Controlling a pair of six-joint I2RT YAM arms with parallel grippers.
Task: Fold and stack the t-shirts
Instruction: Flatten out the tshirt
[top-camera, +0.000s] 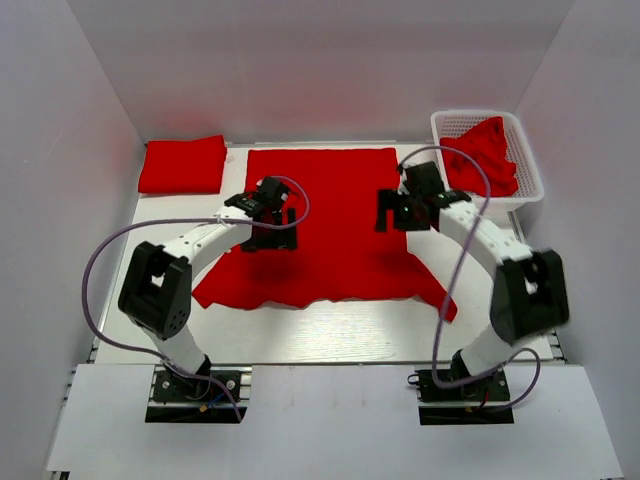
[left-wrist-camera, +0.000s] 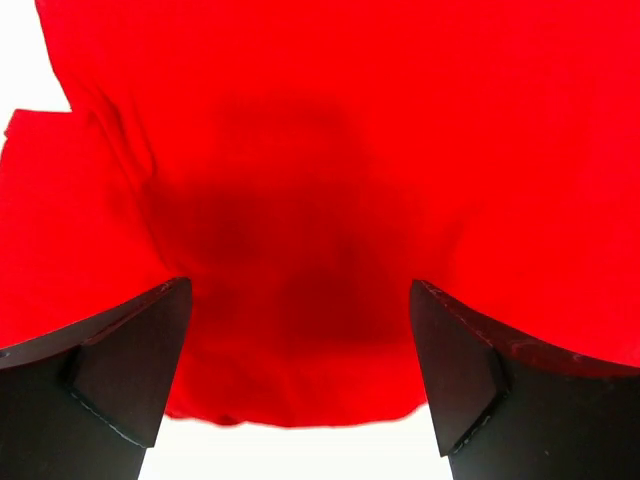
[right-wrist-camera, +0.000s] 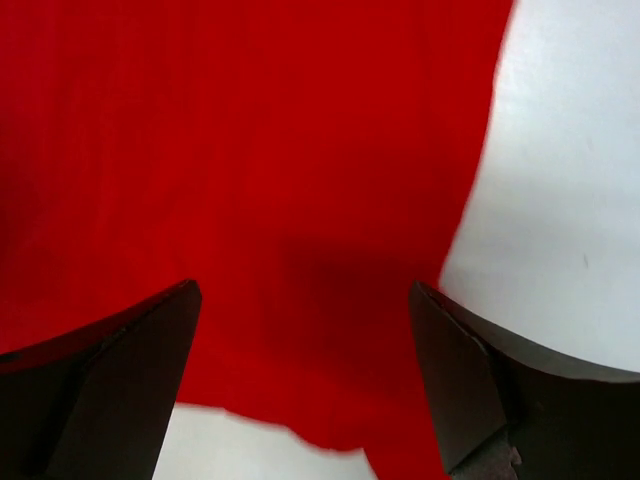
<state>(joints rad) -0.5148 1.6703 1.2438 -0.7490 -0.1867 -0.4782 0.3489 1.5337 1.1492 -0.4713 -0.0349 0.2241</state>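
Observation:
A red t-shirt (top-camera: 335, 225) lies spread flat across the middle of the table. A folded red t-shirt (top-camera: 182, 165) lies at the back left. Another red t-shirt (top-camera: 485, 153) sits crumpled in the white basket. My left gripper (top-camera: 270, 228) is open just above the spread shirt's left side; the left wrist view shows the cloth (left-wrist-camera: 330, 200) between its empty fingers (left-wrist-camera: 130, 370). My right gripper (top-camera: 403, 212) is open over the shirt's right edge; the right wrist view shows the cloth (right-wrist-camera: 250, 180) and bare table beside it.
The white mesh basket (top-camera: 528, 165) stands at the back right corner. White walls enclose the table on the left, back and right. The table's near strip (top-camera: 330, 335) lies bare in front of the shirt's hem.

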